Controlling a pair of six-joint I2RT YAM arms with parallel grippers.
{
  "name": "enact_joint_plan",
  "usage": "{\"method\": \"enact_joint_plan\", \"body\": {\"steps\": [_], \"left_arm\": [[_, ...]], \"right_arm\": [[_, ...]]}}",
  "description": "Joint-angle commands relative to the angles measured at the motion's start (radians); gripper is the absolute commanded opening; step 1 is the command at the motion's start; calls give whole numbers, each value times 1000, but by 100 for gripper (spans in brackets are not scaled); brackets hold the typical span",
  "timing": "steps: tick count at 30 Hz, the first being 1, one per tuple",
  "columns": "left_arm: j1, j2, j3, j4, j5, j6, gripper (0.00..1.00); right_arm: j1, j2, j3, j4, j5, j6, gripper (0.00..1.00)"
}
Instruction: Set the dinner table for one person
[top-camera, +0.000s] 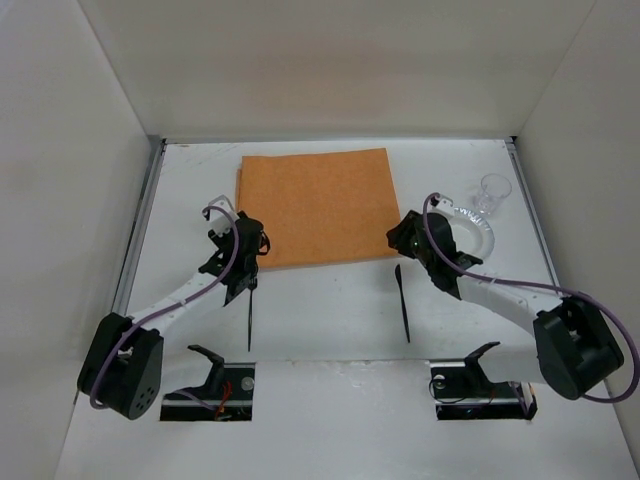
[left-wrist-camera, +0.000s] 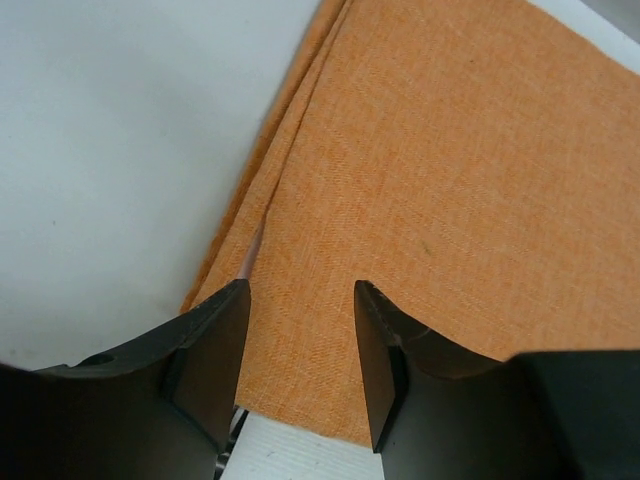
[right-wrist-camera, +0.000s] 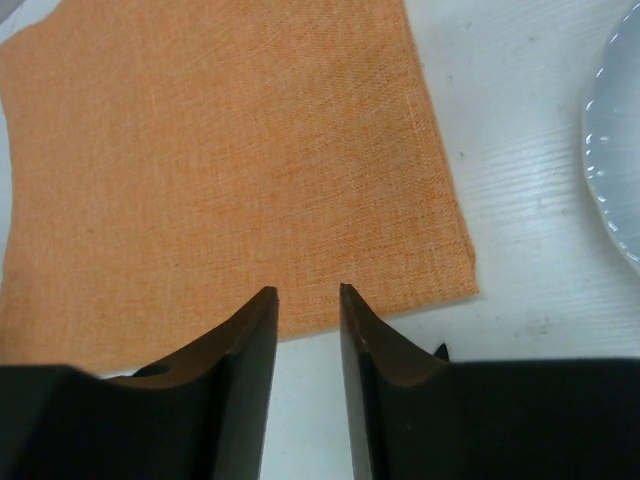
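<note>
- Top external view: we saw the dinner table (top-camera: 330, 335) as the white surface under everything, with the orange mat (top-camera: 320, 205) lying flat on its far-centre part.
- Left gripper (top-camera: 254, 252) hung over the mat's near-left corner. In the left wrist view its fingers (left-wrist-camera: 215, 340) stood moderately apart, with only mat (left-wrist-camera: 450, 200), a strip of table (left-wrist-camera: 120, 150) and a bit of a black utensil showing between them. It held nothing.
- Right gripper (top-camera: 404, 240) sat at the mat's near-right corner. In the right wrist view its fingers (right-wrist-camera: 250, 345) were narrowly parted over the mat's near edge (right-wrist-camera: 220, 150), also with nothing between them.
- We could not tell whether either gripper touched the cloth.
- One thin black utensil (top-camera: 249, 318) lay on the table just nearer than the mat's left corner, and a second (top-camera: 403, 305) lay nearer than its right corner. We couldn't tell what type they were.
- A clear plate (top-camera: 484, 230) lay right of the mat, partly hidden by the right arm. Its rim showed at the right wrist view's edge (right-wrist-camera: 615, 150).
- A clear glass (top-camera: 493, 192) stood upright just beyond the plate, also right of the mat.
</note>
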Motion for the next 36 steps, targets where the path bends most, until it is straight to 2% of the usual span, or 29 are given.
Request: {"method": "enact_joint_plan", "body": {"steps": [1,2,5,12,17,24,34,36], "left_arm": [[18,-30,-29,-49,-11,-13,44],[30,-47,-55,-47,-4,-28,44],[51,-59,-88,-52,15,-56,45],[130,26,-132,-32,61,-93,43],[157,111,-146,66,98,-107,41],[186,198,-126,152,101,-114,30],[193,324,-68,233,127,-144,18],[194,323,-72,233,135,-154,15]], "right_arm": [[19,10,14,29,25,-7,45],[23,19,8,35,27,-3,51],[38,56,6,43,28,16,58],[40,70,6,-6,148,28,58],[40,79,0,-19,170,34,61],[-20,113,20,-80,171,57,62],[-49,235,95,-74,113,101,52],[-54,265,110,-72,108,105,40]]}}
